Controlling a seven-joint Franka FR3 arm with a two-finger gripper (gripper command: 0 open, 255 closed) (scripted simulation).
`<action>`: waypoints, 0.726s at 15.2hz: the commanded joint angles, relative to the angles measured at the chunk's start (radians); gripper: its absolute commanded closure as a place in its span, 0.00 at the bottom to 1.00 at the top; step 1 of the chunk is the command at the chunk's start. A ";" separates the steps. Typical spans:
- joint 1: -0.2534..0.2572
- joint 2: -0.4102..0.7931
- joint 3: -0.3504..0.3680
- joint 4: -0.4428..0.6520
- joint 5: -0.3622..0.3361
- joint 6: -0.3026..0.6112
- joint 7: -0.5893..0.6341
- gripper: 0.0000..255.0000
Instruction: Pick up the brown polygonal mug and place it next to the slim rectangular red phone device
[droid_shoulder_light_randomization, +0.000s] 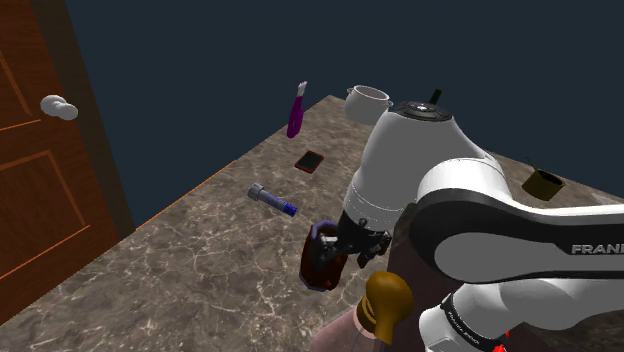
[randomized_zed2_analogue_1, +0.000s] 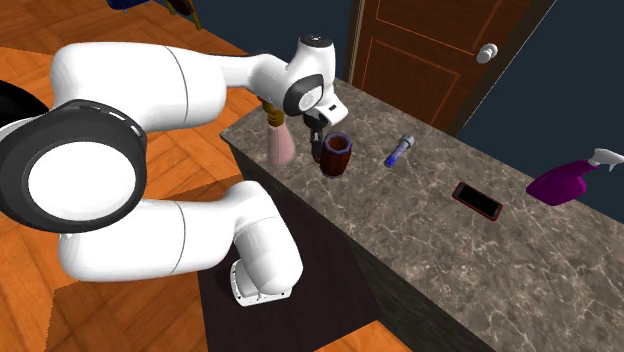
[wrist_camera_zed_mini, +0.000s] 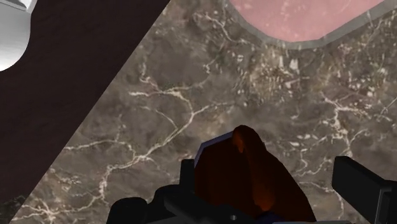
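Two black fingers of the gripper (wrist_camera_zed_mini: 267, 168) stand apart, straddling the brown mug (randomized_zed2_analogue_1: 336, 155) unclasped, upper middle of the second exterior view. The red phone (randomized_zed2_analogue_1: 477, 199) lies well apart, toward that frame's right.

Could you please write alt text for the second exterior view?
A white arm's end effector sits at a brown mug near the marbled counter's edge, beside a pink bottle. Further along lie a blue torch, a red phone and a purple spray bottle.

White arm (randomized_zed2_analogue_1: 150, 90), dark joints (droid_shoulder_light_randomization: 425, 225), black tool (droid_shoulder_light_randomization: 350, 245)
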 joint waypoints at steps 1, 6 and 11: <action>0.000 0.016 0.018 -0.015 0.010 0.033 0.005 0.00; -0.005 0.054 0.046 -0.041 0.024 0.096 0.004 0.00; -0.006 0.054 0.046 -0.041 0.024 0.097 0.004 0.00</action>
